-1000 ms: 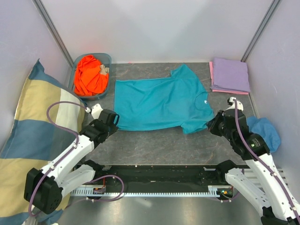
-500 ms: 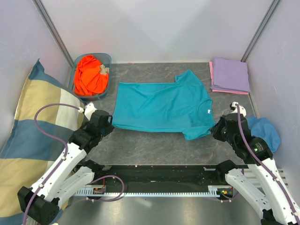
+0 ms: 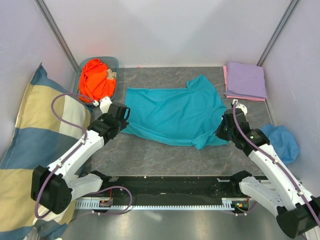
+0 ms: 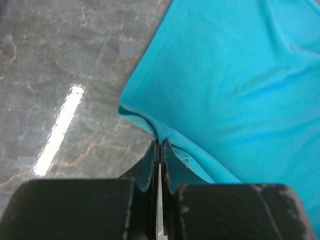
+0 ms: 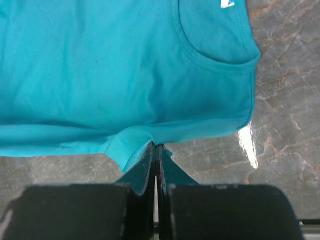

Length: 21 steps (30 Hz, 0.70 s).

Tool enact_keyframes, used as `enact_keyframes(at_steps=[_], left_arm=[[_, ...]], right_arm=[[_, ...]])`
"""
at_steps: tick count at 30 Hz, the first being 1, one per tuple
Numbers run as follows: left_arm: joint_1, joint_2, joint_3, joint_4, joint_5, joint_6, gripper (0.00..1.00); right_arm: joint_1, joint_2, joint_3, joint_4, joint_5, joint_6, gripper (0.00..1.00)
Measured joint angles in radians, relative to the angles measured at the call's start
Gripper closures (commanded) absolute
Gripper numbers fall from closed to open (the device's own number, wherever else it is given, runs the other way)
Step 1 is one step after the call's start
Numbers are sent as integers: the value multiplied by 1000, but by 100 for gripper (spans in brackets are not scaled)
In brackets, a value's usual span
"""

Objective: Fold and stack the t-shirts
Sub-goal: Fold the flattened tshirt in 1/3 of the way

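Cloth along the near edge of the teal shirt (image 3: 172, 112) was held up off the table in the overhead view, likely ready for the first fold, with the left gripper (image 3: 121, 121) and right gripper (image 3: 220, 134) stretched forward at its two corners. From the left wrist, the jaws were clamped on the hem corner, the shirt spreading ahead and rightward over the table (image 4: 60, 60). From the right wrist, the jaws pinched a raised tuck of cloth, the collar ahead and slightly right.
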<state>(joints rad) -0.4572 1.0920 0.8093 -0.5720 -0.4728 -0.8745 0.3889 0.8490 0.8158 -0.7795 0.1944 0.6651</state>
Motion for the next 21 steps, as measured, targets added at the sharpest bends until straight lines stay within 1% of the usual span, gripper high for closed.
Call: enact_keyframes(at_steps=[5,10,17,21], left_arm=[[26,108,46,68,0,13,98],[53,188,67,122,4,24,98],[98,211,67,146,6,32,98],[105,215,66,167,13,32,98]], right_arm=[[0,92,2,71,17,-13,100],[-5,185,29,107,45,-39,100],[-66,298,71,169,58,-81,100],[-93,346,96,193,58,-101,100]])
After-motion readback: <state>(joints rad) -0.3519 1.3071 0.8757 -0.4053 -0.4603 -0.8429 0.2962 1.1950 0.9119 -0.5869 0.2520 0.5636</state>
